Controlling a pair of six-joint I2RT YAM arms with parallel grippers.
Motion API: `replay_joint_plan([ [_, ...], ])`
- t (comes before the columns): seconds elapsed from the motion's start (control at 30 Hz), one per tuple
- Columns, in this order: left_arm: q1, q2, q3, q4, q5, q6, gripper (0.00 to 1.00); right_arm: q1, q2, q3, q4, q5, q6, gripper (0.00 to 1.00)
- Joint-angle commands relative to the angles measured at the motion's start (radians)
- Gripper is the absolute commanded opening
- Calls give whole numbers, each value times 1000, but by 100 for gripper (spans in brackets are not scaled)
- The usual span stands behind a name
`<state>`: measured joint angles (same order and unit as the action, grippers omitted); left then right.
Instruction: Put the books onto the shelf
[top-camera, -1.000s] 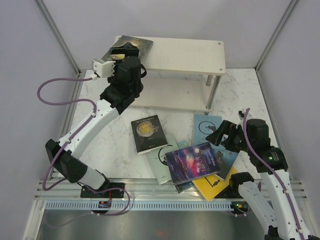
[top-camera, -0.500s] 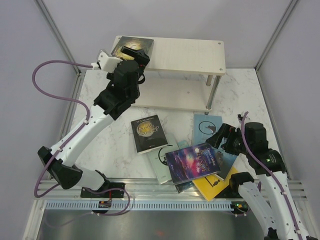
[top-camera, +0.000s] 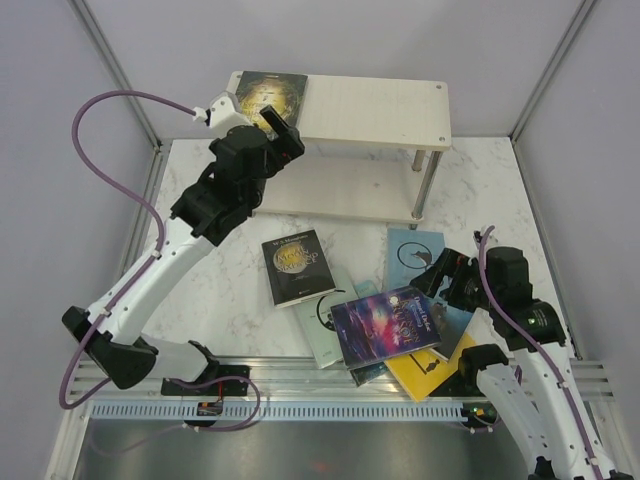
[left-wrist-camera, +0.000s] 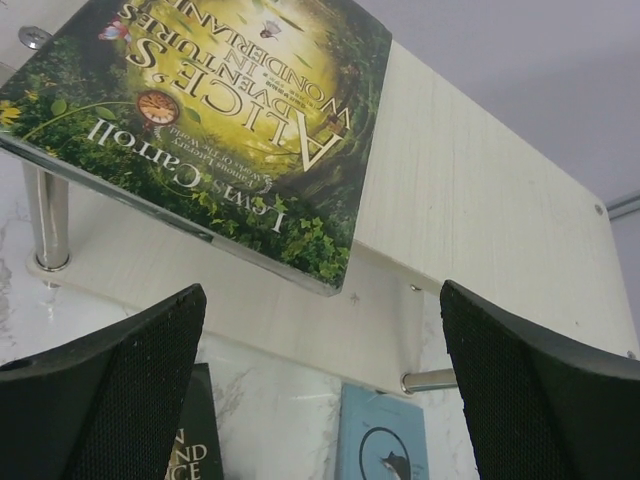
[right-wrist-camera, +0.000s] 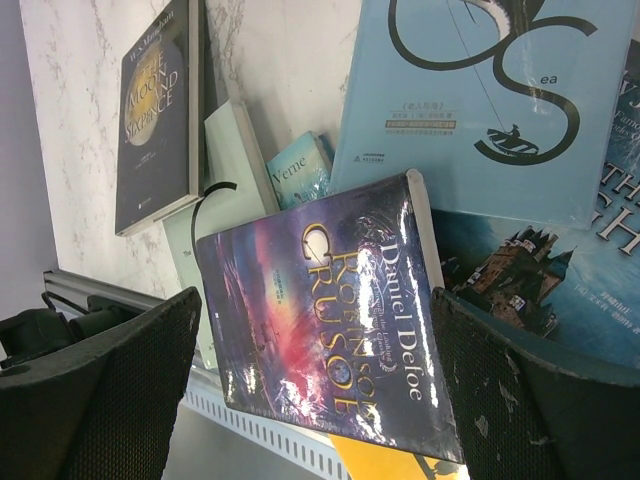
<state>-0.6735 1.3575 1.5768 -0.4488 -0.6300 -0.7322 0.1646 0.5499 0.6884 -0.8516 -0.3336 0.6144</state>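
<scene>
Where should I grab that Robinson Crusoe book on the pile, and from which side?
Pinch the Robinson Crusoe book at its right edge, approaching from the right gripper's side. It lies topmost, propped on other books, so that edge likely has room beneath.

Green book (left-wrist-camera: 200, 130): Lewis Carroll; purple book (right-wrist-camera: 330, 320): Daniel Defoe.

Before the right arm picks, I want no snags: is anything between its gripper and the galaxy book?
Nothing visible. The galaxy book lies topmost on the pile, its cover bare, and the open right gripper points at it with only air between.
</scene>
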Motion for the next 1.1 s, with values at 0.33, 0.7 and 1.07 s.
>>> replay_joint_plan([
  [0.33, 11, -363, -394, -168, 355, -65, 100, 36, 39, 80, 179, -96, -2, 98],
  [0.7, 280, -666, -1118, 143, 938, -400, 100, 92, 286, 26, 498, -258, 169, 98],
  [1.07, 354, -462, -1222, 349, 1059, -257, 100, 113, 464, -15, 626, -153, 285, 98],
])
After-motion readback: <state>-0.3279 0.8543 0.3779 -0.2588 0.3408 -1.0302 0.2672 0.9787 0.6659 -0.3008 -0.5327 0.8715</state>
